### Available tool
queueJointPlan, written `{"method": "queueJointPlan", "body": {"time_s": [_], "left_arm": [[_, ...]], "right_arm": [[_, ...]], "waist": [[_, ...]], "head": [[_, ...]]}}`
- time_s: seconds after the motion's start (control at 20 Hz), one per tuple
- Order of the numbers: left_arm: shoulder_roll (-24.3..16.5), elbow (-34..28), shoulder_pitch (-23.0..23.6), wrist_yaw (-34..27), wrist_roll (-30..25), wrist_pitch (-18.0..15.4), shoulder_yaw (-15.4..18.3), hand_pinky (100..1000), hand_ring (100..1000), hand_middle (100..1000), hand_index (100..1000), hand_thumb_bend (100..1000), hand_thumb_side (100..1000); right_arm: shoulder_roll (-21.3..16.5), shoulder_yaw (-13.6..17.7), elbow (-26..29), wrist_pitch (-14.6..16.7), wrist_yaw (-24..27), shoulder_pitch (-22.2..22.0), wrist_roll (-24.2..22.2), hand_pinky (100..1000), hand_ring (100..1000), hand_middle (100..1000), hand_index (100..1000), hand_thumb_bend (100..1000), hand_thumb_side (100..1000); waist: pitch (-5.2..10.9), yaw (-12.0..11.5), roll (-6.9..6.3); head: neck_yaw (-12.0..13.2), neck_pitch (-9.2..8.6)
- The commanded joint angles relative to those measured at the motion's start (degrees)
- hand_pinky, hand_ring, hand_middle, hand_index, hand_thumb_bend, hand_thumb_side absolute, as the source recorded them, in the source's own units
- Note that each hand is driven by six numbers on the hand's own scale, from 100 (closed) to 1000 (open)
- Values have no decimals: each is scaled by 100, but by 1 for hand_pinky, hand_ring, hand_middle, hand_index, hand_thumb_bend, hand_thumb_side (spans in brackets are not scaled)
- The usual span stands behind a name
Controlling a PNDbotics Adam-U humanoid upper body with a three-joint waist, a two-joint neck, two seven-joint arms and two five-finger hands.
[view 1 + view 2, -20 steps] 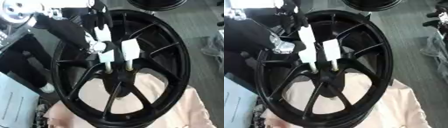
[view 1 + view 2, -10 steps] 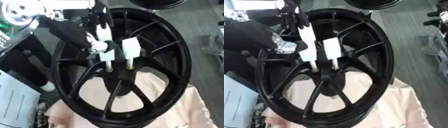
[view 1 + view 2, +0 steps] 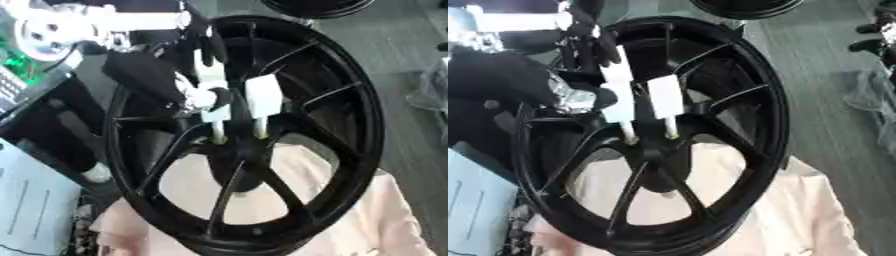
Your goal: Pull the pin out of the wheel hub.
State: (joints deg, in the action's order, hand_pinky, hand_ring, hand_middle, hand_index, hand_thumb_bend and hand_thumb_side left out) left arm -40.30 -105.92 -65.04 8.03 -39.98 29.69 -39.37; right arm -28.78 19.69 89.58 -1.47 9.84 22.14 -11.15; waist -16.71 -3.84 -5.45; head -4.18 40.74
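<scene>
Light is even and fairly bright, with no hard shadows. The whole scene is soft and blurred, edges smeared. The black wheel (image 3: 254, 135) shows only faint sheen on its rim. The white tabs (image 3: 262, 97) and the pale cloth (image 3: 798, 210) look washed out, with little detail.

Wheel hub (image 3: 341, 115): I read its rim and spokes as black metal with a smooth, semi-gloss finish that catches soft highlights. Two pins (image 3: 666, 100): white, matt handles, plastic by the look, each ending in a pale, thin shaft. Left hand (image 3: 153, 80): I see matt black covering, with a shiny silver metal joint (image 3: 203, 97) beside it. Cloth (image 3: 385, 210): pale pink fabric, soft and creased, lies under the wheel hub. Floor (image 3: 824, 60): grey, matt, faintly streaked. Sheet (image 3: 31, 200): pale blue-white and flat; I take it for paper.
</scene>
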Motion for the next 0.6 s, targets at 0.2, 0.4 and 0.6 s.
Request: {"method": "queueJointPlan", "body": {"time_s": [0.2, 0.4, 0.6], "left_arm": [[-59, -6, -43, 30, -868, 881, 43, 618, 644, 668, 789, 334, 526], [-48, 39, -11, 72, -886, 871, 26, 627, 655, 674, 791, 341, 499], [-43, 89, 9, 122, -955, 815, 8, 634, 662, 683, 795, 348, 479]], "right_arm": [[-195, 4, 43, 15, -21, 61, -27, 937, 655, 708, 895, 100, 664], [-195, 8, 45, 21, -21, 59, -26, 937, 655, 709, 895, 100, 666], [-195, 10, 48, 21, -17, 60, -23, 937, 656, 709, 896, 100, 667]], "waist": [[75, 14, 42], [67, 19, 45], [63, 23, 45]], "head": [[10, 23], [14, 35], [8, 31]]}}
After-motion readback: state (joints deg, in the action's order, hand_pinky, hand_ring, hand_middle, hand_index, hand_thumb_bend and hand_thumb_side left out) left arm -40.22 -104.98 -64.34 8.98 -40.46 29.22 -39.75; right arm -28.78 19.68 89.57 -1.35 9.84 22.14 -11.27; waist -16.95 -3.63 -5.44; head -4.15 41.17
